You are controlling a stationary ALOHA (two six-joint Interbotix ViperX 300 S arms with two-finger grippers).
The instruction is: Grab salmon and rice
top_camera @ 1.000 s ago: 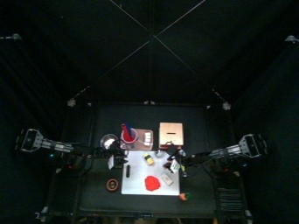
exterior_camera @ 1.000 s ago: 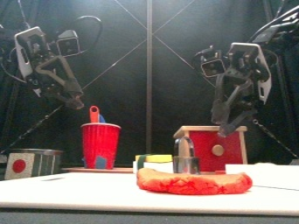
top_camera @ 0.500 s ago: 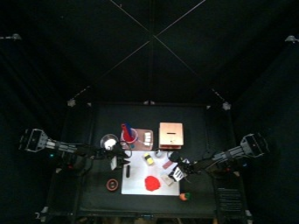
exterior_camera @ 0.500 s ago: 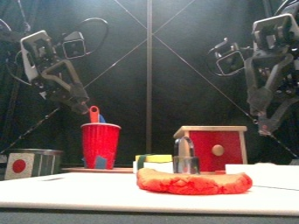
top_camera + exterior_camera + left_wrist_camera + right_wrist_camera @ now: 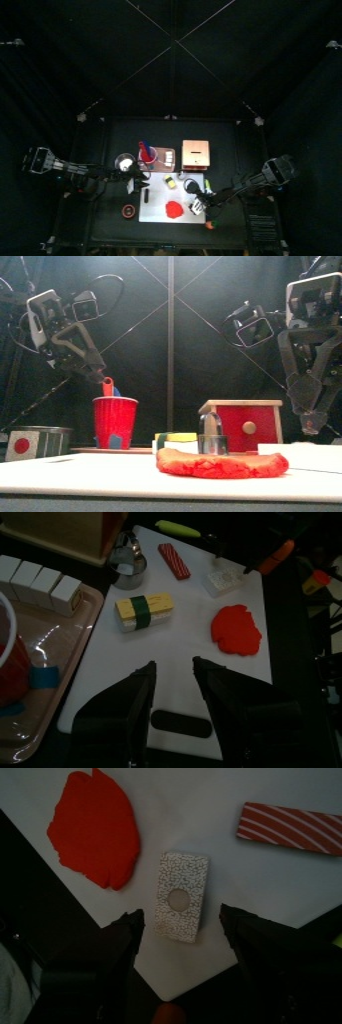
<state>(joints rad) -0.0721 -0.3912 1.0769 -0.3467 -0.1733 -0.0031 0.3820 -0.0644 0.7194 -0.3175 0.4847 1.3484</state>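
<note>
The salmon, a red slice with white stripes (image 5: 287, 828) (image 5: 175, 558), lies on the white board (image 5: 254, 682). The rice, a speckled white block (image 5: 181, 893), lies between it and a flat orange-red lump (image 5: 94, 828) (image 5: 221, 462) (image 5: 175, 209). My right gripper (image 5: 187, 933) (image 5: 310, 421) hangs open just above the rice block's near end, one jaw on each side, touching nothing. Over the board's left part my left gripper (image 5: 174, 677) (image 5: 94, 361) is open and empty, held high.
A yellow roll with a green band (image 5: 144, 609) lies on the board. A red cup (image 5: 115, 421) (image 5: 146, 155), a wooden box (image 5: 197, 152) (image 5: 243, 424) and a small metal cup (image 5: 128, 572) stand behind. A tray (image 5: 60, 662) with white blocks sits at the left.
My right gripper has swung toward the table's front right, come down over the rice block and spread its jaws a little wider. The left arm moved slightly right.
</note>
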